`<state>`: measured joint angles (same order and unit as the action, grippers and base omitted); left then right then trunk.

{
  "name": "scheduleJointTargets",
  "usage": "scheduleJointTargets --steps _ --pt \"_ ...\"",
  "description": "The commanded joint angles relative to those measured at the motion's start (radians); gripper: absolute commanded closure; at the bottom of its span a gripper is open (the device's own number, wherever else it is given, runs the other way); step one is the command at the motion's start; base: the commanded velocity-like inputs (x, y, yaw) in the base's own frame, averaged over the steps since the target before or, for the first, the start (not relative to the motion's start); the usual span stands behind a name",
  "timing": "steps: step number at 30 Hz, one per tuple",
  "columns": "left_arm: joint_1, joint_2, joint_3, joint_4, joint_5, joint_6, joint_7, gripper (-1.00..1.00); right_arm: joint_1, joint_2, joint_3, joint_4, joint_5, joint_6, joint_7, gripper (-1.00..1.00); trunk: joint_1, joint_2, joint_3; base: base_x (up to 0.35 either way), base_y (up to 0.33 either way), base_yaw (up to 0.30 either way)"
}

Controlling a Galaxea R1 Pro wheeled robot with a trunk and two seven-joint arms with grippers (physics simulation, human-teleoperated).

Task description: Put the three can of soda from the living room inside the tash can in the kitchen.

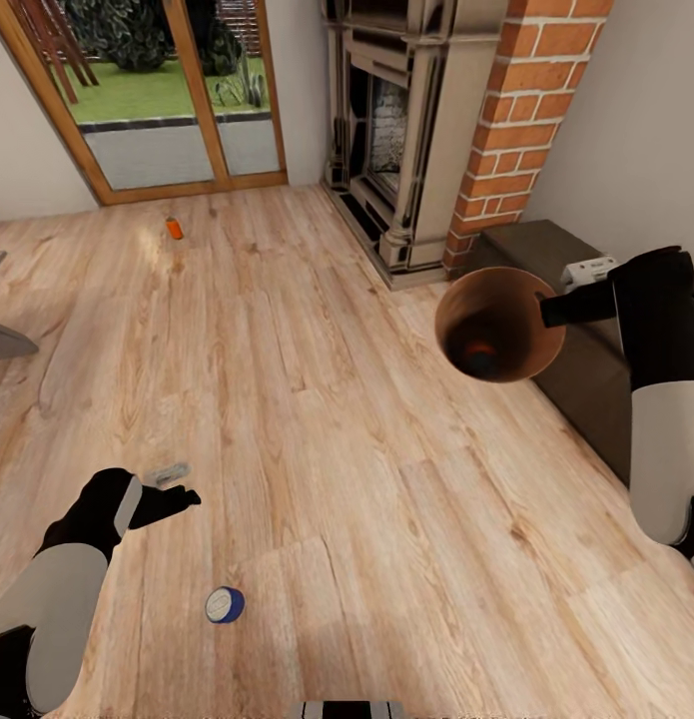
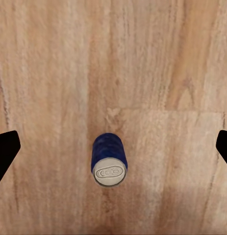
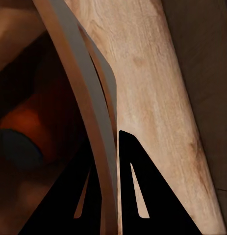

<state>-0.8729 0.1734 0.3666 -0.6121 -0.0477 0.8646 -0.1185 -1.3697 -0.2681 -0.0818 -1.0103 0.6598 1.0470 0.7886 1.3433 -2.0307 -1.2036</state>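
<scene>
Blue can (image 2: 109,160) stands centred beneath spread left gripper (image 2: 113,147), ready for pickup; right gripper (image 3: 113,196) pinches bucket (image 1: 498,322) rim, carrying it as receptacle.

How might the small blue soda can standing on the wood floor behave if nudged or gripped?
The small blue cylindrical soda can stands upright, so it probably tips or slides if nudged. Its smooth round body may slip between the open left gripper fingers unless squarely centred.

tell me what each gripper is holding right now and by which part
The right gripper pinches the tan-lined round bucket by its rim. The left gripper is open, holding nothing, above the blue soda can.
</scene>
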Motion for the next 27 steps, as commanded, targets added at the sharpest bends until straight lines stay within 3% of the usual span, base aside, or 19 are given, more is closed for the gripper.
scheduleJointTargets --steps 1,7,19,27 --pt "0.000 0.000 0.000 0.000 0.000 0.000 0.001 -1.00 -0.001 0.000 -0.001 0.000 -0.006 0.000 0.004 1.00 0.004 -0.007 -0.005 0.000 0.000 0.000" --pt "0.000 0.000 0.000 0.001 0.000 -0.003 0.006 -1.00 0.000 0.004 0.001 0.000 0.024 0.000 0.004 1.00 0.027 -0.049 -0.033 0.000 0.000 0.000" --pt "0.000 -0.002 -0.002 0.002 0.000 -0.004 0.007 -1.00 -0.001 0.003 0.018 -0.001 0.033 0.000 0.004 1.00 0.073 -0.133 -0.089 0.000 0.000 0.000" --pt "0.000 -0.003 -0.039 0.002 0.002 -0.003 0.007 -1.00 0.000 0.003 0.036 -0.002 0.034 0.000 0.004 1.00 0.103 -0.189 -0.126 0.000 0.000 0.000"
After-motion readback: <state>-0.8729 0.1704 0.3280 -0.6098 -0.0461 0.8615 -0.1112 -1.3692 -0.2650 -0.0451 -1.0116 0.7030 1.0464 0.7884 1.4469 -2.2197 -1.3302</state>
